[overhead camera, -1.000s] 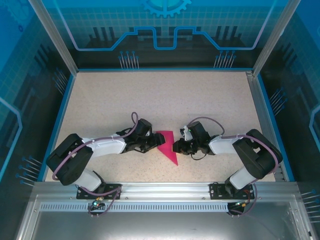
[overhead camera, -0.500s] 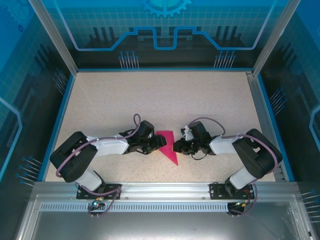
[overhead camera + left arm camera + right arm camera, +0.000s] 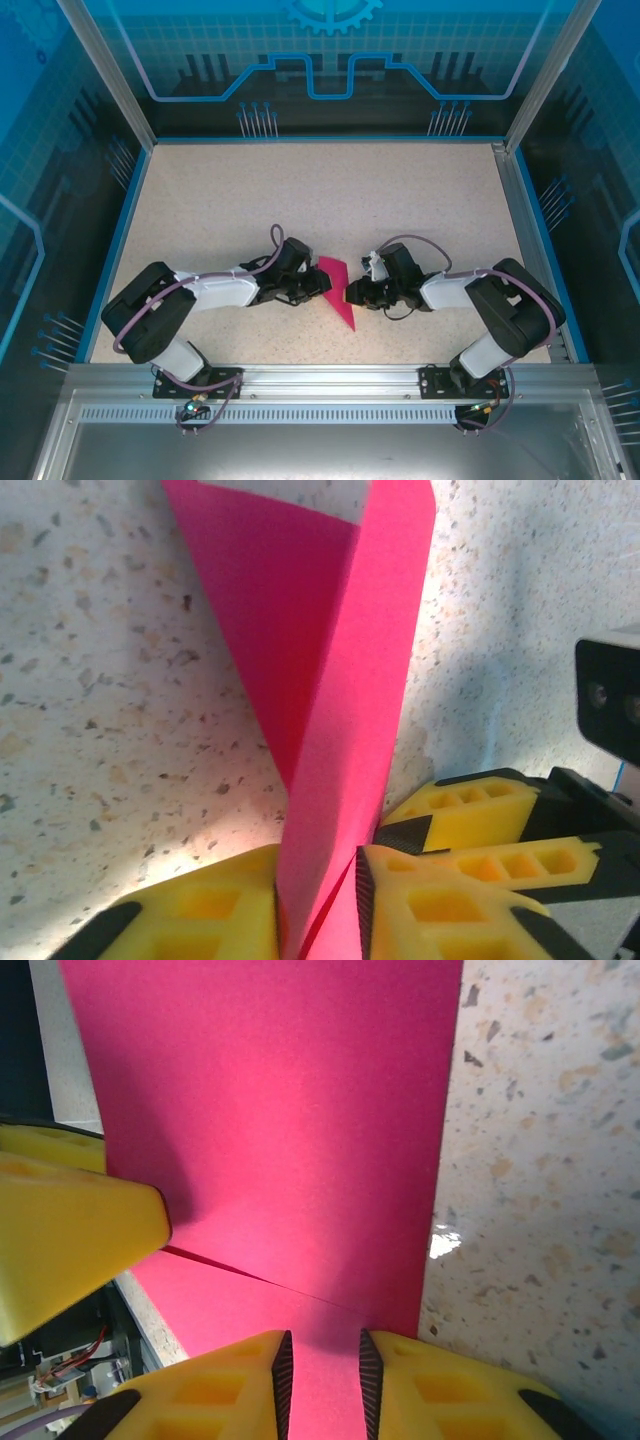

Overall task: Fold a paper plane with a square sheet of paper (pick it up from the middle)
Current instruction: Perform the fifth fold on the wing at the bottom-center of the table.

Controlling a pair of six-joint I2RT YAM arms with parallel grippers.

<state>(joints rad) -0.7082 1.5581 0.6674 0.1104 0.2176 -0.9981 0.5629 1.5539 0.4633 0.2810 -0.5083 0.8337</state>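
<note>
The square sheet of paper (image 3: 342,308) is magenta-pink and folded into a narrow wedge, its point toward the near edge. It lies between the two grippers in the middle of the table. My left gripper (image 3: 318,285) is closing on its left flap. In the left wrist view that flap (image 3: 330,660) stands up from between the yellow fingers (image 3: 318,910). My right gripper (image 3: 350,293) meets the paper's right side. In the right wrist view its jaws (image 3: 325,1380) stand narrowly apart over the flat paper (image 3: 280,1110), pinching nothing. A crease runs across just ahead of the tips.
The speckled beige tabletop (image 3: 330,190) is bordered by blue side walls and an aluminium rail (image 3: 330,382) at the near edge. One yellow finger of the left gripper (image 3: 70,1240) shows beside the paper in the right wrist view, very close to the right one.
My left gripper has nearly closed on the paper's left flap. The flap has risen, so the paper looks narrower from above. The right arm has hardly moved.
</note>
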